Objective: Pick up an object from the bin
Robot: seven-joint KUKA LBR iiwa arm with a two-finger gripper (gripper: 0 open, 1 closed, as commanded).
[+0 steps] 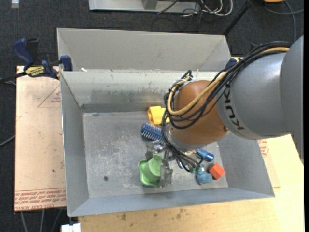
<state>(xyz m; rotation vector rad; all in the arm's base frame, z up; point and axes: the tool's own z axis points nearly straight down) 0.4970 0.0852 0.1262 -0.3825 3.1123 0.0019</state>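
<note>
My gripper (164, 167) hangs under the arm's wrist at the bin's front middle, right down against a bright green cup-like thing (149, 173) lying on the floor there. The green thing sits at the gripper's left side and touches it. A blue ribbed brush-like piece (151, 132) lies just behind the gripper. Behind that lies a yellow block (156, 114), partly under the wrist.
To the gripper's right, near the front right corner, lie a small blue cylinder (206, 155), an orange block (217, 171) and a light blue lump (203, 177). The arm covers the bin's right middle. Bare floor stretches over the left half.
</note>
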